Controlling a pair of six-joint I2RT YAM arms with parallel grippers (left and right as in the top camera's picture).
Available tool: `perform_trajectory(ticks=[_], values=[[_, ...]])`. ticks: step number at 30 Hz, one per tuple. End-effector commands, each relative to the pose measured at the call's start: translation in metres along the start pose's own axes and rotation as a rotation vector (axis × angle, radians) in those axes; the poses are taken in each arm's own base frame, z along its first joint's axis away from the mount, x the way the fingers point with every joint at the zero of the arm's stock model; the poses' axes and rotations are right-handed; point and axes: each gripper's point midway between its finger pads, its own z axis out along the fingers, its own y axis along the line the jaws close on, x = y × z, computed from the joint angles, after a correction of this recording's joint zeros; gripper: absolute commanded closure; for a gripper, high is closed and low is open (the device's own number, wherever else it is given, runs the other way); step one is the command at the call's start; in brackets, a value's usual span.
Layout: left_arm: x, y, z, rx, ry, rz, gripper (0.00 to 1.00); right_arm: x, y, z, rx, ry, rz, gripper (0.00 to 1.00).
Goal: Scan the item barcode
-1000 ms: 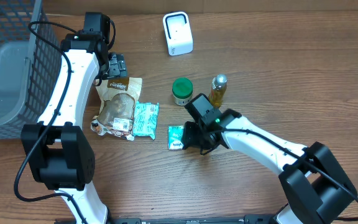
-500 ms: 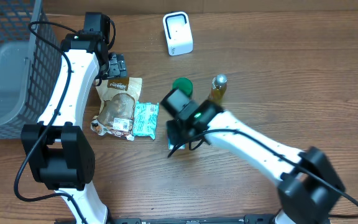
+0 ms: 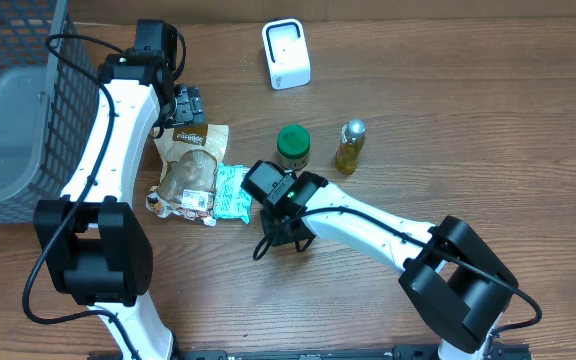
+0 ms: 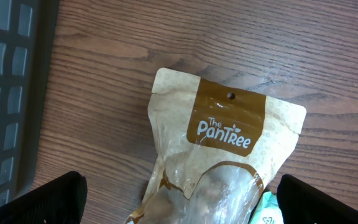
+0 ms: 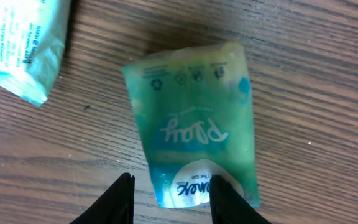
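A small green tissue pack (image 5: 191,118) lies flat on the wooden table. My right gripper (image 5: 174,199) hovers over its near end, open by a modest gap. One finger stands left of the pack and the other overlaps its white label. In the overhead view the right gripper (image 3: 286,228) hides that pack. The white scanner (image 3: 286,55) stands at the back of the table. My left gripper (image 4: 182,202) is wide open above a brown PanTree pouch (image 4: 229,143) and holds nothing.
A teal packet (image 3: 233,190) lies beside the pouch (image 3: 190,165). A green-lidded jar (image 3: 293,146) and a small bottle of yellow liquid (image 3: 349,146) stand behind the right arm. A dark wire basket (image 3: 13,100) with a grey bin fills the left edge.
The right arm has swung left and turned, and its gripper now covers the green pack in the overhead view. The left arm has not moved.
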Motion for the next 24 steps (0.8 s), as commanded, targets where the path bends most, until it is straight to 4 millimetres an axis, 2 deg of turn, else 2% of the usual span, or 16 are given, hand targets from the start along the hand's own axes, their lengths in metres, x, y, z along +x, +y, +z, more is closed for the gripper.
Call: perform_trajectory(ticks=[1, 4, 12, 21, 24], values=[[-0.005, 0.001, -0.005, -0.013, -0.023, -0.001, 0.00, -0.006, 0.011, -0.014, -0.050, -0.003, -0.078, 0.64], [-0.005, 0.001, -0.005, -0.013, -0.023, -0.001, 0.00, -0.009, -0.016, -0.024, 0.105, -0.018, -0.121, 0.61], [-0.005, 0.001, -0.005, -0.013, -0.023, -0.001, 0.00, -0.012, -0.014, -0.023, 0.100, -0.028, -0.155, 0.59], [-0.005, 0.001, -0.005, -0.013, -0.023, -0.001, 0.00, -0.001, -0.020, -0.013, 0.105, 0.000, -0.153, 0.59], [-0.005, 0.001, -0.005, -0.013, -0.023, -0.001, 0.00, -0.010, -0.026, -0.013, 0.147, -0.042, -0.153, 0.59]])
